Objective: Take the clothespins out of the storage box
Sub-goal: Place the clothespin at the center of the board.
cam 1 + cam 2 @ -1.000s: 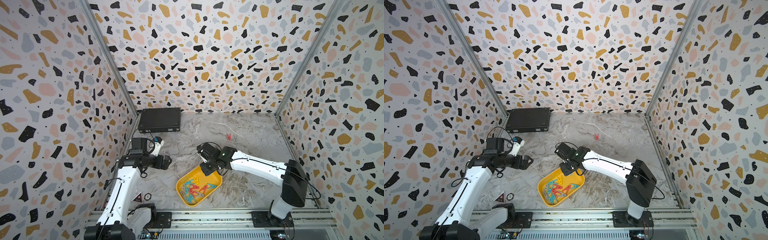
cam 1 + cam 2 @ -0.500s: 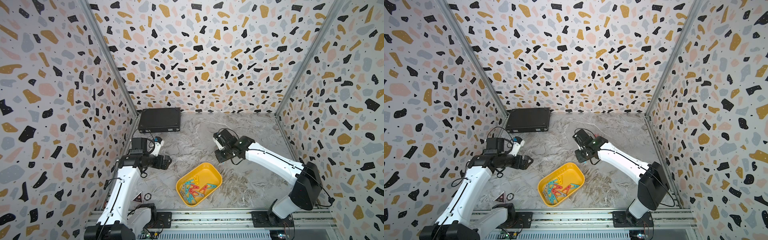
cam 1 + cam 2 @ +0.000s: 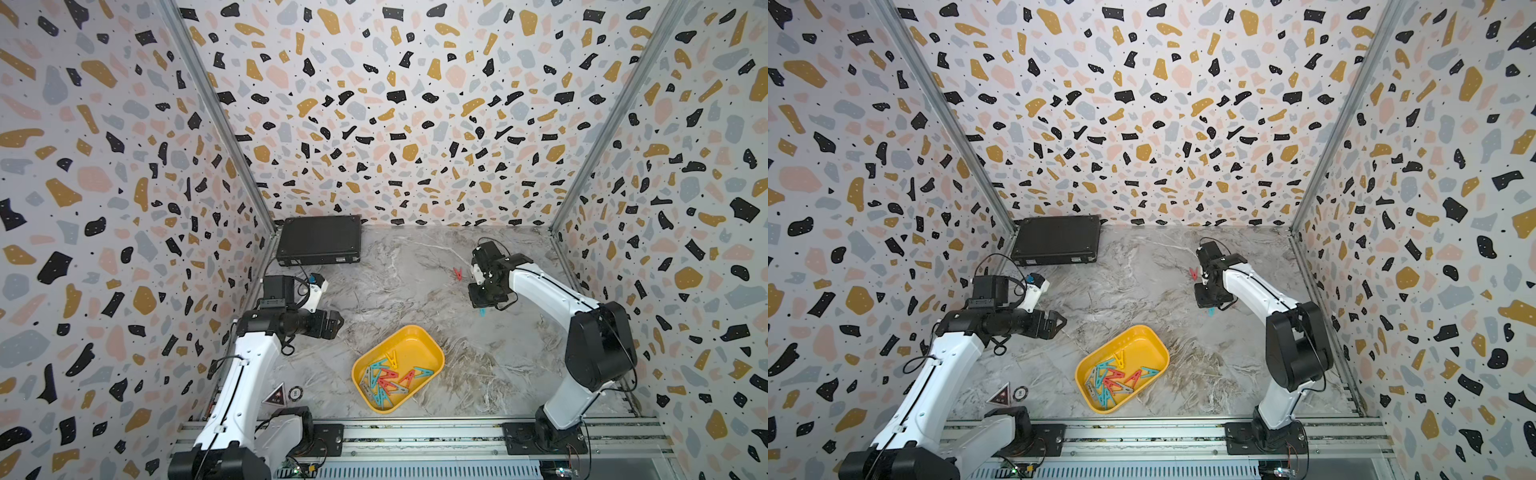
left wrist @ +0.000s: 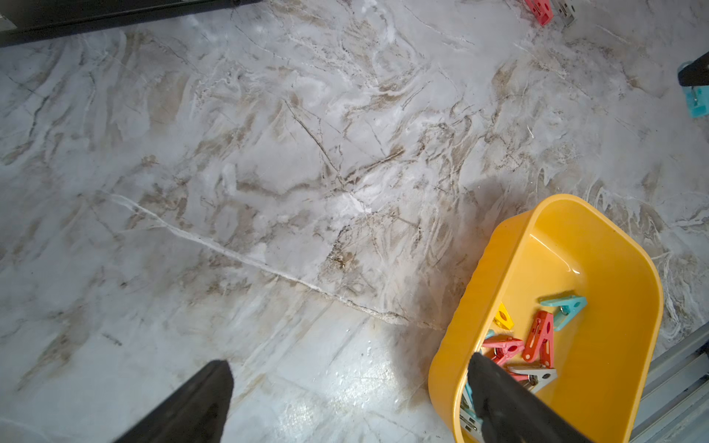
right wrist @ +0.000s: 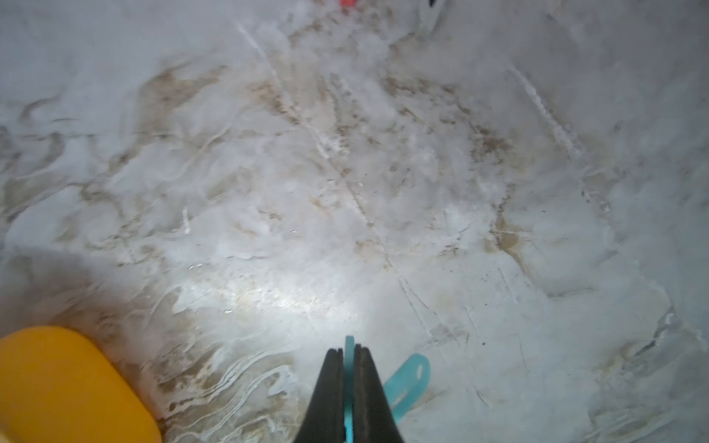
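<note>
The yellow storage box [image 3: 411,343] [image 3: 1140,340] lies at the front middle of the marble table, with several teal, red, yellow and grey clothespins [image 3: 386,380] [image 3: 1111,380] [image 4: 539,337] piled at its near end. My right gripper [image 3: 482,306] [image 3: 1210,306] [image 5: 348,351] is shut on a teal clothespin [image 5: 408,377] [image 3: 482,311], low over the table, behind and right of the box. A red clothespin [image 3: 457,273] [image 3: 1193,273] lies on the table just behind it. My left gripper [image 3: 336,322] [image 3: 1061,322] [image 4: 347,362] hangs open and empty left of the box.
A flat black case [image 3: 319,240] [image 3: 1057,240] lies in the back left corner. Patterned walls close in three sides, and a metal rail [image 3: 415,432] carrying both arm bases runs along the front edge. The box's corner [image 5: 57,383] shows in the right wrist view.
My right arm has swung from over the storage box to the back right, carrying the teal clothespin. The left arm has not moved.
</note>
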`<state>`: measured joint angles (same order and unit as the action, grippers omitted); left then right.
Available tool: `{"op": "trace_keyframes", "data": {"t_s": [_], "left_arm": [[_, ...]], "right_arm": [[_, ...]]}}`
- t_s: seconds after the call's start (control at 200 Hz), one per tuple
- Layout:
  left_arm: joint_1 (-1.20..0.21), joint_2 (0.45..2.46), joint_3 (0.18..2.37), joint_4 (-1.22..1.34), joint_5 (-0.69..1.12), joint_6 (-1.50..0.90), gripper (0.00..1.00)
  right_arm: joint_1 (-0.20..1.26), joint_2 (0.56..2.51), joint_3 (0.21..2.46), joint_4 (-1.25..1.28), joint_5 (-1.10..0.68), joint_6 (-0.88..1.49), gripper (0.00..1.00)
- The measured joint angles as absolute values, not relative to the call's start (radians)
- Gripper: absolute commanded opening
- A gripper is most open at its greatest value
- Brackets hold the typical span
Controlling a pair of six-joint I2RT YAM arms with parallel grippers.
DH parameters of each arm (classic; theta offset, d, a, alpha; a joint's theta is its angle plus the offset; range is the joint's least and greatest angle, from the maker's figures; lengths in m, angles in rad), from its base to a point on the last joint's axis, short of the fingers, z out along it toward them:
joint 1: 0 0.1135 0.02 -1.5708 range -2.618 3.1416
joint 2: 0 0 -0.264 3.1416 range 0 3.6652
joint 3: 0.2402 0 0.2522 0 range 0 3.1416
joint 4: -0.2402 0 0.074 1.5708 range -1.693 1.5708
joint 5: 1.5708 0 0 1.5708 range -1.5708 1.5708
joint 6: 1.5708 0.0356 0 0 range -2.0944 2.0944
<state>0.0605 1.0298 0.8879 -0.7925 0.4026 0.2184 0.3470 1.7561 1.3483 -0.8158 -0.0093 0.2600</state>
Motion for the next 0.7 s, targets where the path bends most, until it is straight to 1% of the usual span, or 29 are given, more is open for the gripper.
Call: {"op": "trace_keyframes", "data": {"t_s": [0.135, 0.275, 0.536, 0.696], "left_arm": [[0.060, 1.030, 0.888, -0.793, 0.403, 0.218, 1.00], [0.060, 1.030, 0.888, -0.793, 0.403, 0.218, 1.00], [0.060, 1.030, 0.888, -0.792, 0.403, 0.218, 1.00], [0.060, 1.029, 0.888, -0.793, 0.403, 0.218, 1.00]], "right_arm": [[0.257, 1.850, 1.435, -0.820, -0.058, 0.257, 0.00], [0.197, 1.935, 1.559, -0.824, -0.075, 0.256, 0.00], [0.159, 2.144, 1.824, -0.868, -0.074, 0.238, 0.00], [0.147, 2.257, 1.941, -0.905, -0.063, 0.217, 0.00]]}}
